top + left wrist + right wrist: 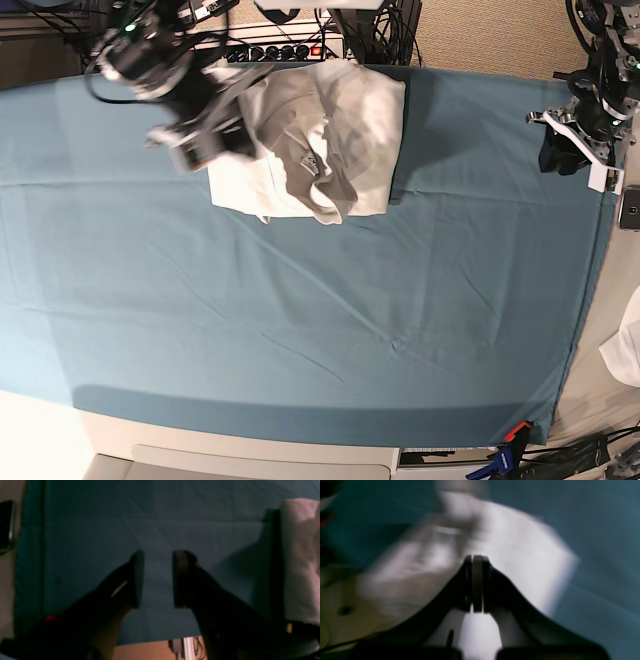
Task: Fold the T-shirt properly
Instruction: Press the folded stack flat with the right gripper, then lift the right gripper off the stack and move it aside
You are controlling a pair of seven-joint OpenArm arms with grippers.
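White T-shirt [340, 120] lies bunched at the table's far edge; right gripper [477, 585] clenched empty over it, left gripper [158, 580] released. Nudging could undo folds

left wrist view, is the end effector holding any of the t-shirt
No, the left end effector stands open over the bare teal table cover, with the T-shirt well off to the side.
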